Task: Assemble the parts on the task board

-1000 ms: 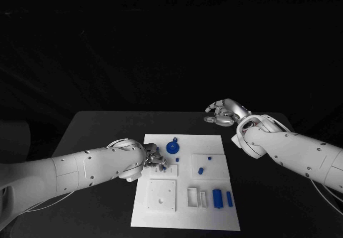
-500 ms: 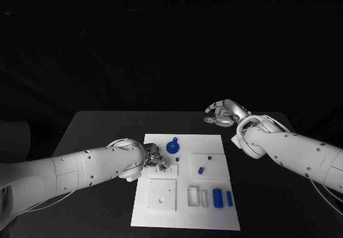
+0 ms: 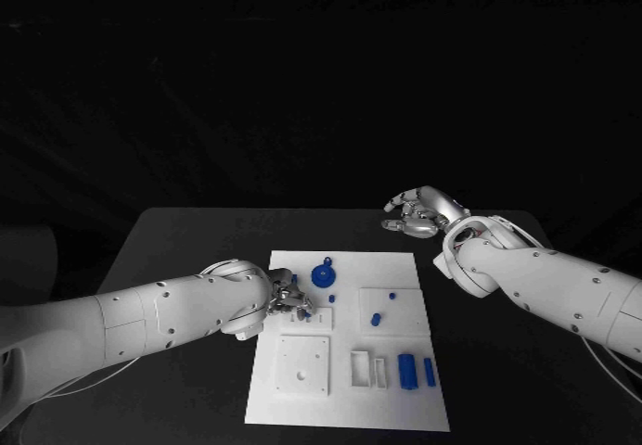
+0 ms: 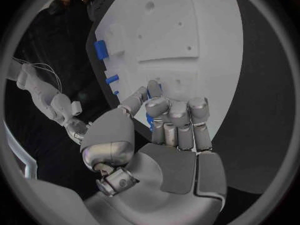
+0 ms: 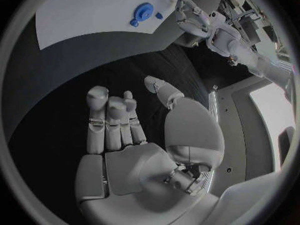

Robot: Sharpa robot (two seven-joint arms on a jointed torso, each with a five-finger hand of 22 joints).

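The white task board (image 3: 345,406) lies mid-table. My left hand (image 3: 285,298) hovers low over its left side, fingers curled, pinching a small blue part (image 3: 305,315) above a small white block. In the left wrist view that blue part (image 4: 151,120) sits between the thumb and the curled fingers (image 4: 178,120). A blue round disc (image 3: 324,274) lies just behind the left hand. My right hand (image 3: 426,211) is held up beyond the board's far right corner, fingers loosely bent and holding nothing; its palm (image 5: 134,150) shows nothing held in the right wrist view.
Two small blue pegs (image 3: 376,320) stand on a raised white square. A blue cylinder (image 3: 406,371) and a blue bar (image 3: 430,372) lie at the board's near right, beside white frames (image 3: 368,367). A white square plate (image 3: 303,363) sits at the near left.
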